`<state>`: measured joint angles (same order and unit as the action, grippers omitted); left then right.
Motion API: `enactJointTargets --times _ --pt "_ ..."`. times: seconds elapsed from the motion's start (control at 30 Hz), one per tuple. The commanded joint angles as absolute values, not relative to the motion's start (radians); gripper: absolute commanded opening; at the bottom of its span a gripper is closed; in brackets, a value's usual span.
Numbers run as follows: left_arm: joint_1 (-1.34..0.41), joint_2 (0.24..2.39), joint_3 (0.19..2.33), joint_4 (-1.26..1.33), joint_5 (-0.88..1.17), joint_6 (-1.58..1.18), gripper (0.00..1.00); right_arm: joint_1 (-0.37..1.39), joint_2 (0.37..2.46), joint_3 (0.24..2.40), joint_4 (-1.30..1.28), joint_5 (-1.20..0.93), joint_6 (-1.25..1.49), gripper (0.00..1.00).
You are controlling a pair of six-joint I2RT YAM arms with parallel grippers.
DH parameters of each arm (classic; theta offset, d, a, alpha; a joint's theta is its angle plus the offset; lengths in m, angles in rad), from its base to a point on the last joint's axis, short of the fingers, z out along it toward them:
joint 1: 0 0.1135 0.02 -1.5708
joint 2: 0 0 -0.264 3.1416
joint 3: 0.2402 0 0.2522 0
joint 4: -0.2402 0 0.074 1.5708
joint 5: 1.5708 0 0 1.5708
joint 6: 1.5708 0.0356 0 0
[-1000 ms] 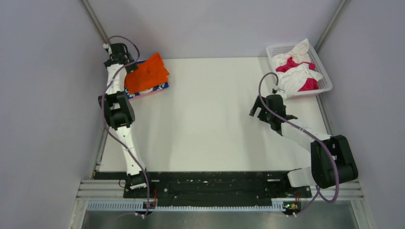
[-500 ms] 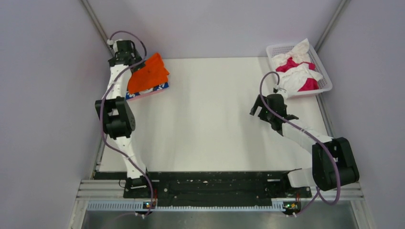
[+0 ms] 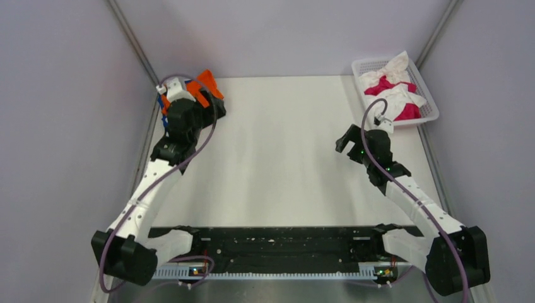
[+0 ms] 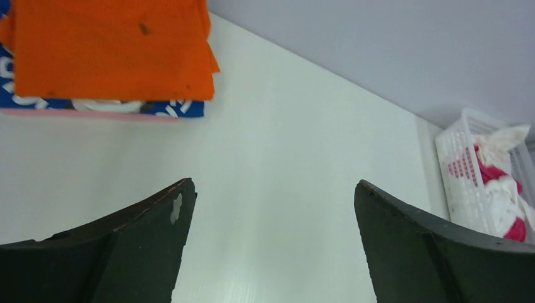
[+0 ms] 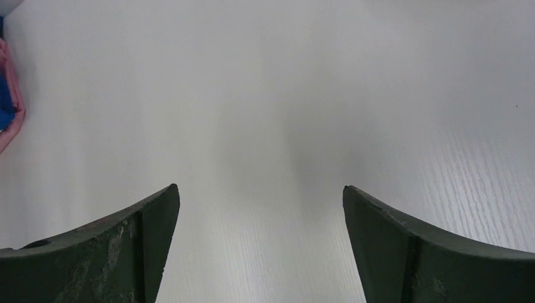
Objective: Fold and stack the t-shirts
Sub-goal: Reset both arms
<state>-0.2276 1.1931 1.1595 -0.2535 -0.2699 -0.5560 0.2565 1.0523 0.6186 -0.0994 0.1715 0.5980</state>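
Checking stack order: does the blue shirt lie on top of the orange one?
No, the orange shirt covers the blue shirt, which shows only beneath its edge.

The left arm (image 3: 148,189) stretches from its near base toward the far left, with its elbow low at the near left and its wrist bent over at the far end. The left gripper (image 4: 271,189) has its jaws spread wide with nothing between them. The right arm (image 3: 413,192) reaches from the near right toward the far right. The right gripper (image 5: 260,189) points left, its jaws equally wide and empty.
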Motion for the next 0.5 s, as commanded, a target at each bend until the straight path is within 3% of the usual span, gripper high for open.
enactJointTargets --times 0.0,0.17,0.47 --pt "-0.334 1.110 0.905 -0.081 -0.202 -0.638 0.99 0.248 0.990 0.580 -0.133 0.153 0.636 0.99" --pt "-0.412 1.079 0.699 0.031 -0.187 -0.666 0.99 0.248 0.938 0.503 -0.133 0.118 0.677 0.99" --pt "-0.414 1.068 0.686 -0.097 -0.222 -0.646 0.99 0.248 0.861 0.403 -0.095 0.127 0.695 0.99"
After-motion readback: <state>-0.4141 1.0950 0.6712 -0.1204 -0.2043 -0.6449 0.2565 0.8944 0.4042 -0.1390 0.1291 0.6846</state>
